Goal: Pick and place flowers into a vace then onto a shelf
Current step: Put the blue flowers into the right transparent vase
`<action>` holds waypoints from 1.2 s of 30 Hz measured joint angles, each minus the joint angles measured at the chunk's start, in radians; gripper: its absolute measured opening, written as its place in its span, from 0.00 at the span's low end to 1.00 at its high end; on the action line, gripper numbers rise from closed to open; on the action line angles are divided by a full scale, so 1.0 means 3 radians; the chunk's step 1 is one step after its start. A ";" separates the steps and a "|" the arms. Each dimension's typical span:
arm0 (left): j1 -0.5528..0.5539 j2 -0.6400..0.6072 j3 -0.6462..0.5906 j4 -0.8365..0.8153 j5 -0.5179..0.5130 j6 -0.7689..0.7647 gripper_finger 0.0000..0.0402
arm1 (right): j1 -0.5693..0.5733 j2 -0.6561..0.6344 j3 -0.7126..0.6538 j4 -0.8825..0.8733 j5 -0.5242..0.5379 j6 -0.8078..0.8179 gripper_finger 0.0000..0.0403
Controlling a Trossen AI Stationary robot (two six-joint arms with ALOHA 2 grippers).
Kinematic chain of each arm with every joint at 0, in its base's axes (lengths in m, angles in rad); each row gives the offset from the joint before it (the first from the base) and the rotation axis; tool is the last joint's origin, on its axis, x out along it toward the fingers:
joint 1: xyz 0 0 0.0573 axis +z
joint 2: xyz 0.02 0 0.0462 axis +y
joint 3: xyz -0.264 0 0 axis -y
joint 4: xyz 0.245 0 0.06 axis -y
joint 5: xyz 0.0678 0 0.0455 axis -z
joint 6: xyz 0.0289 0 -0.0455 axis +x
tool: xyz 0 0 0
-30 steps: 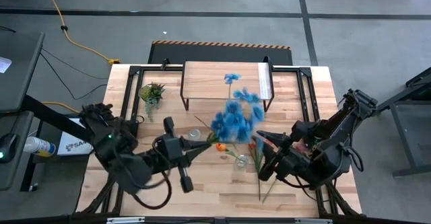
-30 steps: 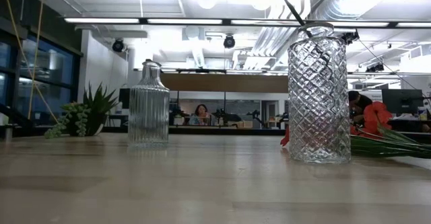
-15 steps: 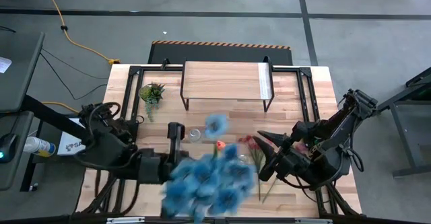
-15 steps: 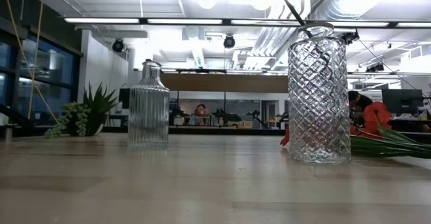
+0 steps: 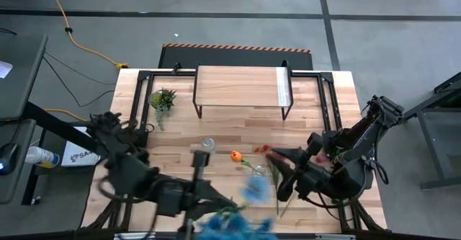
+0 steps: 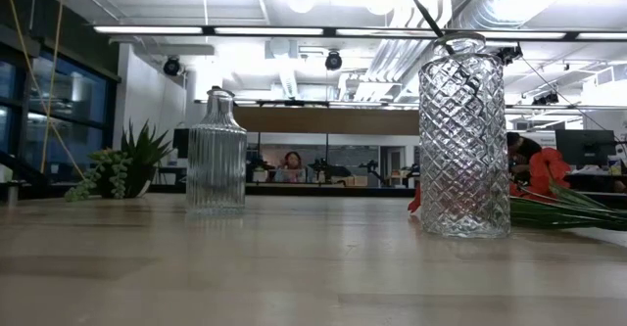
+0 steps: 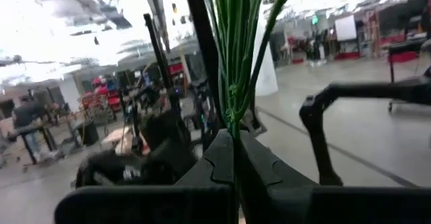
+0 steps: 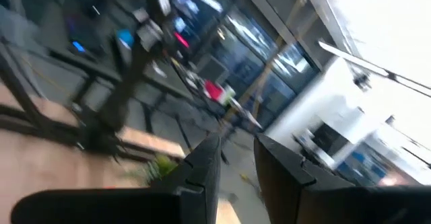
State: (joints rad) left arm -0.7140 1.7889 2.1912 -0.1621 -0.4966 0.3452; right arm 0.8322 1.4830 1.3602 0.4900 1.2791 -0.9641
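My left gripper (image 5: pixel 229 205) is near the table's near edge, shut on the blue flowers (image 5: pixel 253 191), whose blurred head reaches past that edge. Their green stems (image 7: pixel 236 56) rise from between the fingers in the left wrist view. The orange tulip (image 5: pixel 235 156) leans out of the diamond-cut glass vase (image 6: pixel 465 135). A ribbed glass vase (image 6: pixel 216 150) stands left of it. The red flowers (image 5: pixel 268 151) lie on the table in front of my right gripper (image 8: pixel 237 146), which stands open by a narrow gap with nothing in it. The shelf (image 5: pixel 241 89) stands at the far edge. My left gripper pinches the bundle of green stems (image 7: pixel 234 120) between its two fingers (image 7: pixel 219 160), which lie across the stems. The flowers are lifted clear of the table.
A small green potted plant (image 5: pixel 162 99) stands at the far left beside the shelf. The red flowers' stems (image 5: pixel 277 193) run toward the near edge beside my right gripper. People sit in the room beyond the table.
My left gripper has swung the blue flowers from over the table's middle, in front of the shelf, toward the near edge, turning its wrist as it went. The flower head now hangs over the near edge.
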 joint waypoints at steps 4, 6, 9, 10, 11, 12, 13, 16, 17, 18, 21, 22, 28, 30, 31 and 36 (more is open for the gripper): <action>0.0100 -0.0007 -0.0230 0.0230 0.0081 -0.0110 0.09 | 0.0017 0.0000 0.0000 0.0026 -0.0265 0.0071 0.21; 0.0137 -0.0007 -0.0327 0.0289 0.0086 -0.0139 0.09 | 0.0043 0.0000 0.0000 0.0092 -0.0259 0.0033 0.21; 0.0146 -0.0004 -0.0445 0.0375 0.0048 -0.0184 0.09 | 0.0132 0.0000 0.0000 0.0299 -0.0202 -0.0214 0.21; 0.0170 -0.0004 -0.0480 0.0409 0.0047 -0.0213 0.09 | 0.0170 0.0000 0.0000 0.0397 -0.0187 -0.0328 0.21; 0.0179 -0.0007 -0.0516 0.0424 0.0047 -0.0241 0.09 | 0.0209 0.0000 0.0000 0.0506 -0.0183 -0.0426 0.21; 0.0184 -0.0008 -0.0552 0.0458 0.0038 -0.0272 0.09 | 0.0249 0.0000 0.0000 0.0601 -0.0183 -0.0506 0.21; 0.0198 -0.0007 -0.0585 0.0511 0.0038 -0.0281 0.09 | 0.0293 0.0000 0.0000 0.0691 -0.0184 -0.0570 0.21; 0.0240 -0.0006 -0.0704 0.0677 0.0068 -0.0282 0.09 | 0.0416 0.0000 0.0000 0.0868 -0.0187 -0.0656 0.21; 0.0272 -0.0008 -0.0760 0.0781 0.0071 -0.0283 0.09 | 0.0451 -0.0001 0.0000 0.0890 -0.0186 -0.0654 0.21; 0.0294 -0.0008 -0.0821 0.0857 0.0074 -0.0284 0.09 | 0.0485 -0.0008 0.0000 0.0889 -0.0189 -0.0640 0.21; 0.0363 -0.0006 -0.1003 0.1015 0.0110 -0.0300 0.09 | 0.0567 -0.0013 0.0000 0.0890 -0.0193 -0.0522 0.21; 0.0396 -0.0004 -0.1060 0.1108 0.0165 -0.0331 0.09 | 0.0594 -0.0014 0.0000 0.0891 -0.0194 -0.0483 0.21; 0.0587 -0.0005 -0.1294 0.1448 0.0458 -0.0515 0.09 | 0.0729 -0.0038 0.0000 0.0886 -0.0194 -0.0218 0.21; 0.0634 -0.0004 -0.1300 0.1461 0.0574 -0.0558 0.09 | 0.0755 -0.0063 0.0000 0.0874 -0.0187 -0.0093 0.21; 0.0658 -0.0004 -0.1300 0.1482 0.0641 -0.0580 0.09 | 0.0765 -0.0077 0.0000 0.0861 -0.0180 -0.0037 0.21; 0.0769 -0.0006 -0.1299 0.1480 0.0906 -0.0669 0.09 | 0.0769 -0.0114 0.0000 0.0748 -0.0131 0.0246 0.25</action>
State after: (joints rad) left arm -0.4834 1.7870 1.8015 0.2819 -0.2248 0.1446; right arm 1.0630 1.4487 1.3602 0.7143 1.2398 -0.8905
